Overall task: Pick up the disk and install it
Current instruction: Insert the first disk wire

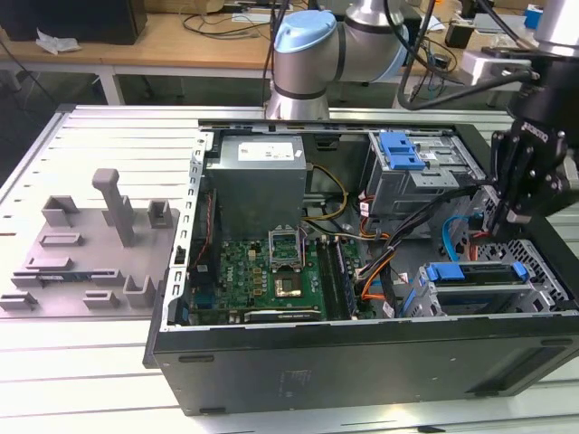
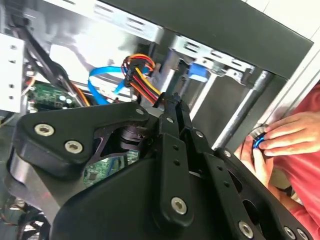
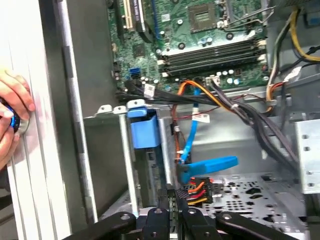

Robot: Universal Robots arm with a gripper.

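Our gripper (image 1: 507, 219) hangs inside the open case (image 1: 362, 366), at the end on the exterior view's right, pointing down. In both wrist views its two fingers are close together at the tips but not fully shut, so we read it as closed on something, most likely the cable plug. In the first wrist view the tips sit at the plug of the red, yellow and black cables (image 3: 200, 189), apart from everything else.

The relation that matters: the disk (image 1: 472, 271) lies below the gripper and a little toward the exterior view's left, on the side nearer that camera. It is near, but not touching. Its long axis runs left to right across the exterior view, along the case's front wall, so the fingers stand over its far edge, not its middle.

The disk sits in the metal cage (image 1: 479, 297) in that corner. We judge it to be seated there, with its bright blue bracket showing at both ends and a flat dark-grey slab between them. In the first wrist view we see the disk's blue end (image 3: 145, 129) standing between the cage's rails. Whether it is pushed fully home we cannot tell.

Farther back, a smaller blue clip (image 1: 401, 149) sits on a second cage, well apart from the gripper. Outside the case wall, a person's hand (image 2: 280, 142) rests on a small blue-and-black knob.
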